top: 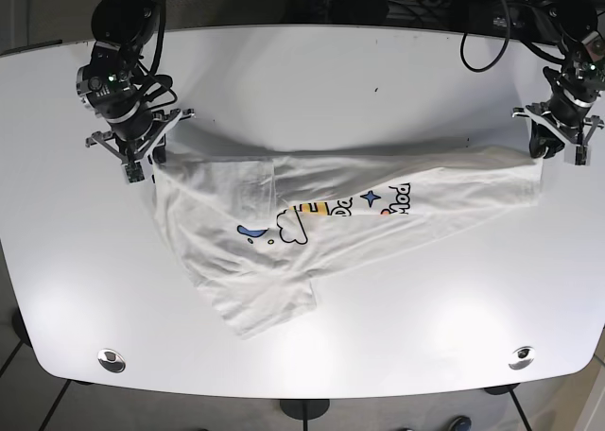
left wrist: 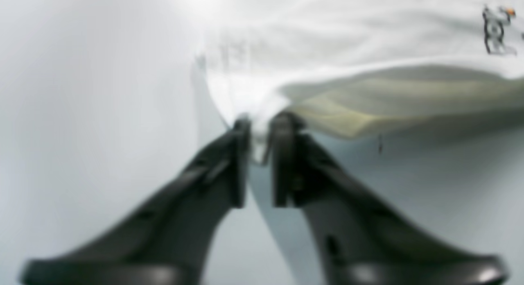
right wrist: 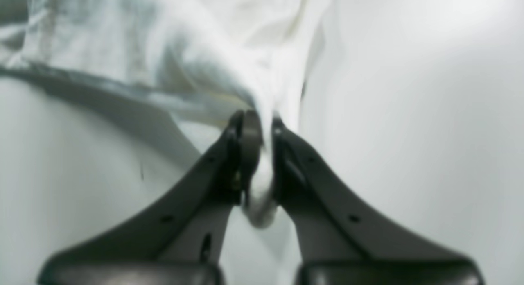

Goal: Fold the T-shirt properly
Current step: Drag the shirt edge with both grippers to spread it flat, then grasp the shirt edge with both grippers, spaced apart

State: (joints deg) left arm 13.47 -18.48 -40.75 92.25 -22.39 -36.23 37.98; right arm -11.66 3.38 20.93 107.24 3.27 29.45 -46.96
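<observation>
A white T-shirt (top: 359,228) with a blue, yellow and black print lies on the white table (top: 302,81), stretched across its middle. A sleeve or loose part hangs toward the front left. My left gripper (top: 546,157) is at the shirt's right end; in the left wrist view (left wrist: 260,125) it is slightly open, with shirt cloth (left wrist: 368,39) between its fingertips, lifted slightly off the table. My right gripper (top: 151,164) is at the shirt's left end; in the right wrist view (right wrist: 262,123) it is shut on a bunched fold of cloth (right wrist: 204,51).
Two round metal fittings sit near the table's front edge, at the left (top: 111,359) and the right (top: 520,356). Dark cables (top: 473,15) run behind the table's back edge. The table's edge curves close behind both arms.
</observation>
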